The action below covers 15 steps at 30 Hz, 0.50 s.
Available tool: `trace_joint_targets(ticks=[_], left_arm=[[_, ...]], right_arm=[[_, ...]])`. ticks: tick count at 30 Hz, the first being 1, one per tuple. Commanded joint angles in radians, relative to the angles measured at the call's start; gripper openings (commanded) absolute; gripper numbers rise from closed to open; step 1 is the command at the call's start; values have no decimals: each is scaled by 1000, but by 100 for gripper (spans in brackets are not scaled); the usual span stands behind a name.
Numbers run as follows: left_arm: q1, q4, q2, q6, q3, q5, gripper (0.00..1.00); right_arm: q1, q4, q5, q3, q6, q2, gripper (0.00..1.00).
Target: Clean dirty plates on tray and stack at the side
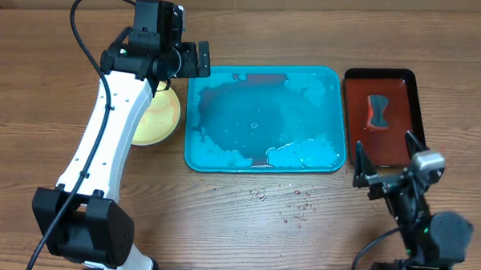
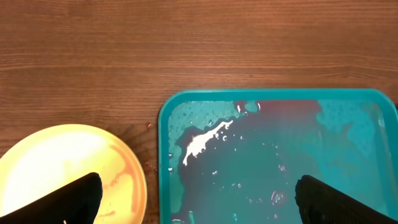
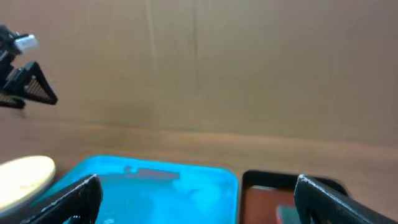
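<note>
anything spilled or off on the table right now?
Yes. Water droplets lie on the table on the robot's side of the tray, outside it. The tray holds murky reddish water. The yellow plate beside it shows a faint reddish smear.

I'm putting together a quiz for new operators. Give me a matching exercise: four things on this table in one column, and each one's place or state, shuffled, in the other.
Things:
1. large turquoise rectangular plastic tray
2. pale yellow round plate
3. small dark red tray with black rim
4. grey-blue hourglass-shaped pad

Places or states:
A. lies inside the dark red tray
B. on the wood, at the turquoise tray's left
C. wet, streaked with white glare, holding no plates
D. at the turquoise tray's right

Pairs: 1-C, 2-B, 3-D, 4-A
</note>
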<state>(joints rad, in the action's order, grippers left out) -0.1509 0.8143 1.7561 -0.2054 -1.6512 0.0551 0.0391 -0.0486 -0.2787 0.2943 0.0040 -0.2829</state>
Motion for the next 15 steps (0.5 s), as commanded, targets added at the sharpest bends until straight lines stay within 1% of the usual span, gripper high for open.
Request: trace_joint_targets(ticks=[1,4,8,12,15], left_arm=[[-5,-2,-12,19,-14,-6,100],[-7,-1,-12,19,-14,-6,100],[-6,-2,-12,19,-14,-6,100],[-6,-2,-12,19,-14,-6,100],[-6,-2,-12,19,-14,-6,100]], right_arm=[[-34,87,78,-140,95,117,100],[-43,166,88,-218,94,150,100],[-51,205,105,-286,94,180,100],[-53,142,124,-286,94,219,100],[-53,32,137,-286,94,280,100]])
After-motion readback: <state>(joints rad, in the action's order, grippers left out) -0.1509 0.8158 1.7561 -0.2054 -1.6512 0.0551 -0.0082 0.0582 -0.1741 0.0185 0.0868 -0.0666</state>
